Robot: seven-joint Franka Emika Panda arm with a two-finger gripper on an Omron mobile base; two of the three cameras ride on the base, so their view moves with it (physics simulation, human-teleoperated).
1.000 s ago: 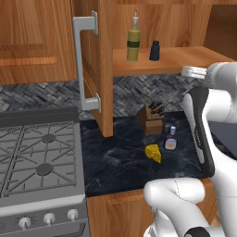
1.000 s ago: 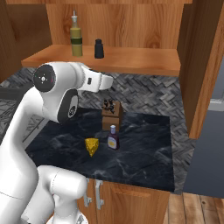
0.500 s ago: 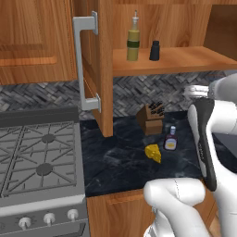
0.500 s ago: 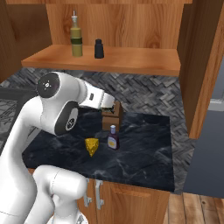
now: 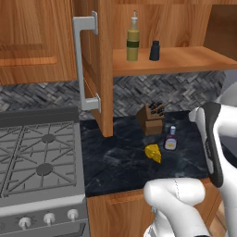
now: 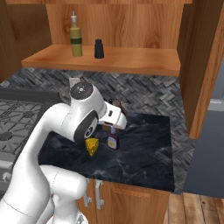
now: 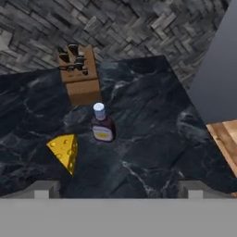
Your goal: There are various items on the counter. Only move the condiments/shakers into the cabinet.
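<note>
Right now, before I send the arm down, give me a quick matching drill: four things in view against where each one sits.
Things:
1. olive bottle
2. black shaker
3. white-cap bottle
4. cheese

Places:
A. on the counter, just in front of the knife block
B. on the cabinet shelf, nearer the open door
C. on the counter, near its middle, beside the small bottle
D. on the cabinet shelf, farther from the door

Pairs: 1-B, 2-D, 3-A, 4-C
</note>
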